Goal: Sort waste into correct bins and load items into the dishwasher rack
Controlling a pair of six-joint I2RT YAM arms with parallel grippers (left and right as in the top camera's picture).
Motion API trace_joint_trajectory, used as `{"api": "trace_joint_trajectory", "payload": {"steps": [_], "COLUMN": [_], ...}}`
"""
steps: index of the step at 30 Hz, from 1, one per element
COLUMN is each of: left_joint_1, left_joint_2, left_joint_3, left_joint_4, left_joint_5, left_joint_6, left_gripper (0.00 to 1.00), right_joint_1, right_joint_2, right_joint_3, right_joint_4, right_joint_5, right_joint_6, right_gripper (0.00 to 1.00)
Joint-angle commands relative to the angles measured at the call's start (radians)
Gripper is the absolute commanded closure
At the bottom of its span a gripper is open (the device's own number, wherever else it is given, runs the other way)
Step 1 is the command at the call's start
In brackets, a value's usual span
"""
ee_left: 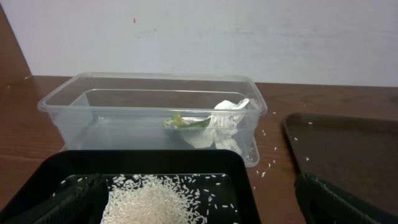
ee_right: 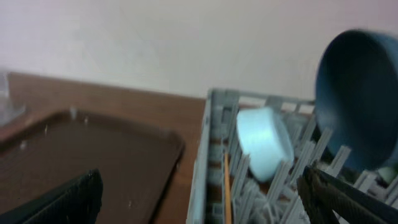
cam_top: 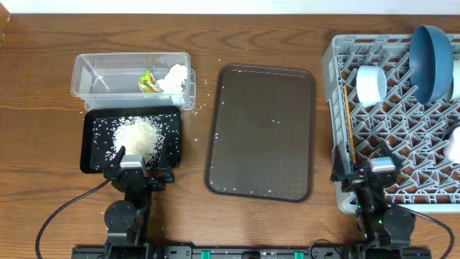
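Observation:
The clear tub (cam_top: 108, 59) holds a crumpled white napkin (cam_top: 175, 78) and a yellow-green wrapper (cam_top: 149, 83); both also show in the left wrist view, napkin (ee_left: 227, 121) and wrapper (ee_left: 183, 122). The black tray (cam_top: 88, 144) in front of it holds a heap of rice (cam_top: 136, 134). The grey rack (cam_top: 332, 65) holds the dark-blue bowl (cam_top: 431, 61), a mint bowl (cam_top: 371, 84), another pale bowl (cam_top: 454, 142) at the right edge, and the chopstick (cam_top: 349, 119) along its left side. My left gripper (cam_top: 136, 167) is open and empty at the black tray's near edge. My right gripper (cam_top: 370, 173) is open and empty at the rack's front left corner.
The brown serving tray (cam_top: 262, 133) lies between the black tray and the rack, with a few stray rice grains on it. Loose grains also dot the table by the tub's right end (ee_left: 267, 168). A wall stands behind the table.

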Motion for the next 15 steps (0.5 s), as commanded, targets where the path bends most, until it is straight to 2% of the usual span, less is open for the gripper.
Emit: {"api": "trace_joint_trajectory", "payload": {"steps": [1,15], "left_joint_1": [-0.002,-0.002], "left_joint_2": [-0.006,-0.006], "left_joint_3": [-0.016,-0.016], "left_joint_4": [-0.042,-0.042], "left_joint_5": [-0.027,-0.027], "left_joint_6": [-0.001,-0.001], "left_gripper": [0.03,0.03], "right_joint_1": [0.01,0.01], "right_joint_2": [-0.008,-0.008], "right_joint_3": [-0.002,-0.002], "right_joint_4": [-0.037,-0.035], "right_joint_5": [0.024,0.038], "right_joint_6": [-0.059,-0.059], "right_gripper": [0.01,0.01]}}
